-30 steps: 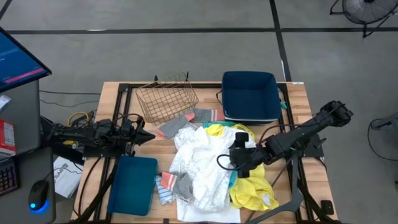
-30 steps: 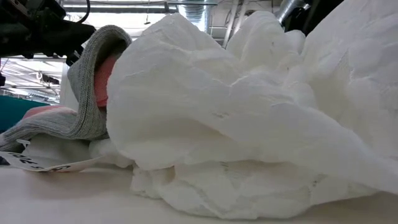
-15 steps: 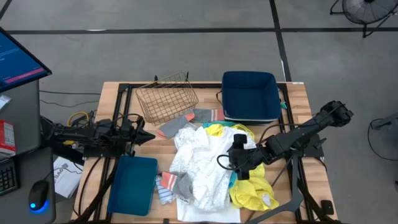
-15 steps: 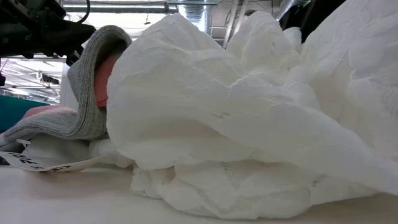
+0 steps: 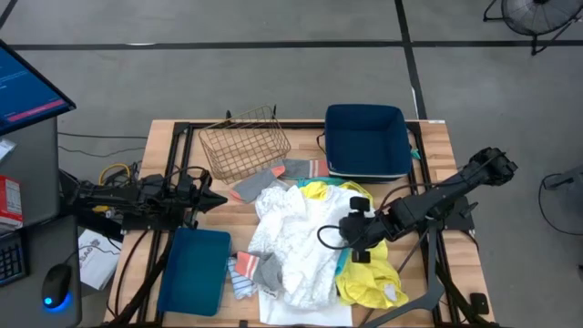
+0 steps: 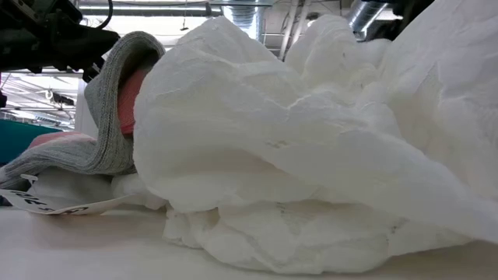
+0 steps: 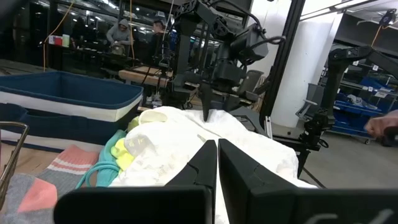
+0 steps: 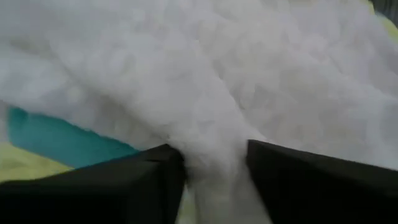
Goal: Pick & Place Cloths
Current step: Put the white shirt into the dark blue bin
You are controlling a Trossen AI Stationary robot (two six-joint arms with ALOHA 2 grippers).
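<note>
The cloths lie heaped in the table's middle. A big white cloth (image 5: 291,241) (image 6: 296,155) is on top, with a yellow one (image 5: 369,278) and a teal one (image 8: 62,134) under its right side. Grey and coral socks (image 5: 260,269) (image 6: 109,117) lie at its near left. My right gripper (image 5: 357,230) (image 7: 217,111) points down into the white cloth's right side and is closing on it. My left gripper (image 5: 217,199) (image 7: 217,162) is shut and rests left of the heap, touching nothing. My right gripper is closing on a bunched fold of the white cloth (image 8: 214,158) between its two fingers (image 8: 155,177), coming from above and pointing down. The fold narrows where it passes between them. The rest of the cloth still lies on the heap.
A dark blue bin (image 5: 366,138) stands at the far right and another (image 5: 193,270) at the near left. A copper wire basket (image 5: 244,144) is at the far middle, with a grey-and-coral sock (image 5: 296,169) beside it. People and workbenches show in the room beyond the table (image 7: 118,31).
My right gripper has shifted a little toward the table's right and near edges over the heap. The top of the white cloth beneath it has moved slightly with it. The left arm has kept still.
</note>
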